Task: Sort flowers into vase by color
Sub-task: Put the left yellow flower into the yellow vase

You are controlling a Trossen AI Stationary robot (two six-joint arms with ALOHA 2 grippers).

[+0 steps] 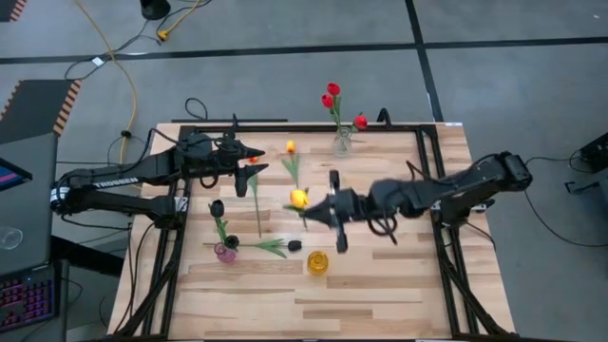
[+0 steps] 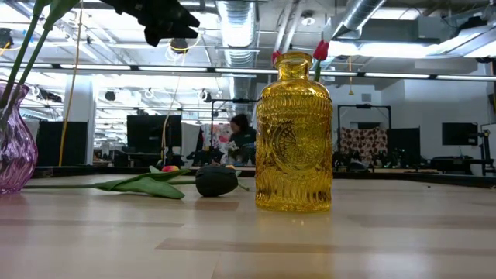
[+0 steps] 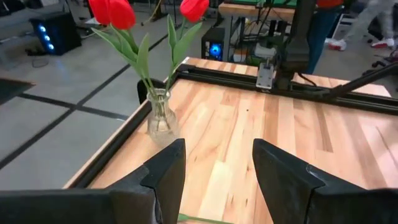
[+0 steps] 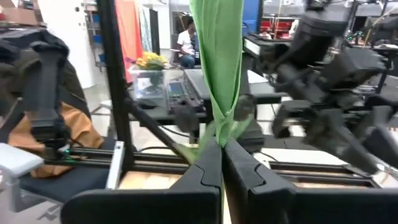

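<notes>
My right gripper (image 1: 312,211) hangs over the table's middle, shut on a yellow-headed flower (image 1: 299,198). My left gripper (image 1: 258,160) stands open at the far left with nothing between its fingers, facing the clear vase (image 3: 160,118) that holds three red flowers (image 1: 332,91). Under it a green-stemmed flower (image 1: 257,204) lies on the table, its head partly hidden. Another flower (image 1: 290,146) with an orange head lies near the far edge. A black flower (image 1: 217,207) stands in the pink vase (image 1: 225,253), and a second black one (image 2: 217,180) lies on its side beside the yellow vase (image 2: 294,132). My right gripper pinches the yellow flower's green leaves and stem (image 4: 221,134) between its two fingers, below the head. The fingers come in about level from the table's right. The leaves rise upright above the fingers, and the flower is lifted clear of the table.
A black metal frame (image 1: 427,171) runs around the tabletop's edges. The nearest part of the wooden table (image 1: 380,304) is bare wood. Cables lie on the floor beyond the far edge. In the room behind the table a person sits at a desk.
</notes>
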